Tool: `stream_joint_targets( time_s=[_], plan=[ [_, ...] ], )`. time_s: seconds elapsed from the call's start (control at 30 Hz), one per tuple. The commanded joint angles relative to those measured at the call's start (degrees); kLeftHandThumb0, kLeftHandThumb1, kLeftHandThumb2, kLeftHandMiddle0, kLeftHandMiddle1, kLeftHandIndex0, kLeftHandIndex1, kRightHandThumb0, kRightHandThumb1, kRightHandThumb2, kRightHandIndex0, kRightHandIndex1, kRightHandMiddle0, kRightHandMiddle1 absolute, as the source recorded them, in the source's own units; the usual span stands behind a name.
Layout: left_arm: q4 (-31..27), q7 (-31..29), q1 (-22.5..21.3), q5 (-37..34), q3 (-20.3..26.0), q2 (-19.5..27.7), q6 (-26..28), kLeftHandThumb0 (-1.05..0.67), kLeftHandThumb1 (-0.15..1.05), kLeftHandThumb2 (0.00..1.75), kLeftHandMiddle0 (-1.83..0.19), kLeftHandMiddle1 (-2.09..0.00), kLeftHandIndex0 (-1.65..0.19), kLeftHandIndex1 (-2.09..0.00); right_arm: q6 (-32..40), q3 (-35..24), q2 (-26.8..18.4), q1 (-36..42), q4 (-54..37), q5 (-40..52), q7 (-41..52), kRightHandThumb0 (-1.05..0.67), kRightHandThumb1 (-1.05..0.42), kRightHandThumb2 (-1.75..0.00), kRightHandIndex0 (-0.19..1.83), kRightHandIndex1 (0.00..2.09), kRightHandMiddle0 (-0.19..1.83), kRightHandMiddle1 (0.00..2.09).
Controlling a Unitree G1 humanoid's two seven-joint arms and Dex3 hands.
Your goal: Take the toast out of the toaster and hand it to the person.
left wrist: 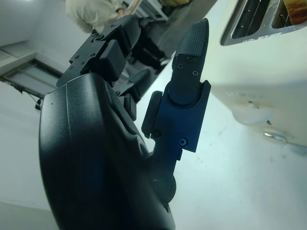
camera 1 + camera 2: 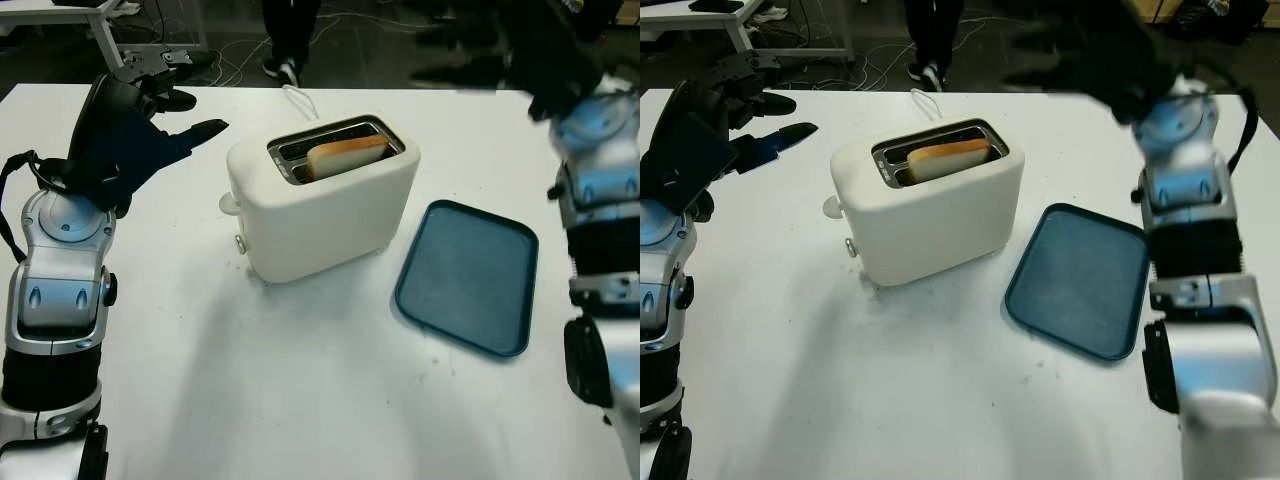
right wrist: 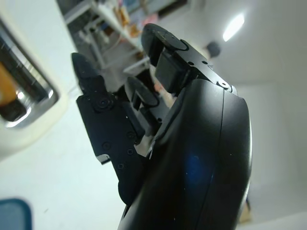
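White table [image 2: 300,400]; cream toaster [image 2: 330,215] at centre, blue tray [image 2: 468,275] just right of it. Toast [image 2: 345,155] stands in the near slot, top edge protruding. Left hand [image 2: 150,130] open, raised left of toaster, holding nothing. Right hand [image 2: 1090,55] raised at far right, blurred; fingers open. Judgement: approach from above, pinch the exposed crust, lift straight up.

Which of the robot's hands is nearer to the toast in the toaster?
Right. The left hand is raised beside the toaster, open, level with the toast. The right hand, also open, is raised beyond the far right corner.
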Motion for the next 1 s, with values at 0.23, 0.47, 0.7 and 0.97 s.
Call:
stream_joint_targets(
  time_s=[0.23, 0.47, 0.7, 0.97],
  plan=[
    [-0.79, 0.22, -0.44, 0.36, -0.01, -0.06, 0.72, -0.54, 0.92, 0.1, -0.17, -0.94, -0.41, -0.36, -5.85, 8.71, 1.73, -1.33, -1.92, -5.74, 4.41, -0.52, -0.56, 0.0, 1.0, 0.34, 1.0, 0.14],
    [-0.82, 0.02, -0.33, -0.38, 0.37, -0.31, 0.99, -0.52, 0.92, 0.1, -0.17, -0.93, -0.41, -0.36, -8.15, 12.08, 1.91, -0.14, -1.69, -8.26, 7.04, -0.47, -0.56, 0.0, 0.93, 0.44, 0.98, 0.11],
    [-0.76, 0.26, -0.07, 0.08, 0.22, -0.13, 0.39, -0.51, 0.92, 0.1, -0.18, -0.93, -0.41, -0.37, -11.72, 14.08, 1.54, 0.02, 1.0, -11.99, 6.62, -0.58, -0.58, 0.0, 0.73, 0.99, 1.0, 0.07],
    [-0.84, 0.1, -0.04, -0.19, 0.36, -0.17, 0.89, -0.51, 0.92, 0.09, -0.17, -0.93, -0.4, -0.38, -13.42, 14.36, 1.51, 0.49, 2.44, -15.08, 4.8, -0.5, -0.62, 0.0, 0.68, 0.98, 1.02, 0.04]
  ],
)
